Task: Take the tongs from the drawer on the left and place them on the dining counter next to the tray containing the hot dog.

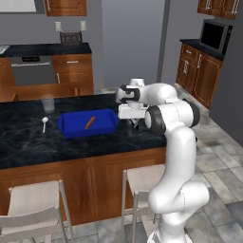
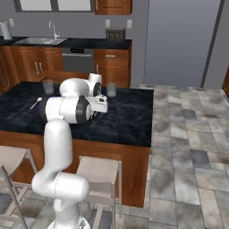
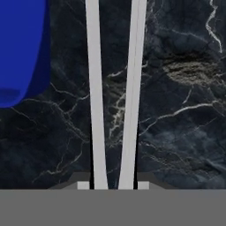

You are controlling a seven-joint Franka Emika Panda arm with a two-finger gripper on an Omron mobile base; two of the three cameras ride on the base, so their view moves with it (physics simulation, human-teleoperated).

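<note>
The tongs point(image 3: 96, 88) reach away from my gripper point(image 3: 113, 184) as two slim silver arms, low over the black veined dining counter point(image 3: 176, 132). My fingers press the arms' outer sides, so the gripper is shut on them. A corner of the blue tray point(image 3: 20, 48) lies just left of the tongs. From the left base view, the gripper point(image 1: 135, 121) hangs close beside the right end of the tray point(image 1: 90, 131), which holds the orange-brown hot dog point(image 1: 90, 122). Drawers are in view in the cabinets behind the counter.
A small white spoon point(image 1: 44, 122) and a glass point(image 1: 47, 103) stand left of the tray. Another glass point(image 2: 111, 89) sits at the counter's far edge. Stools point(image 1: 142, 180) stand against the counter's point(image 1: 28, 142) near side, below the arm.
</note>
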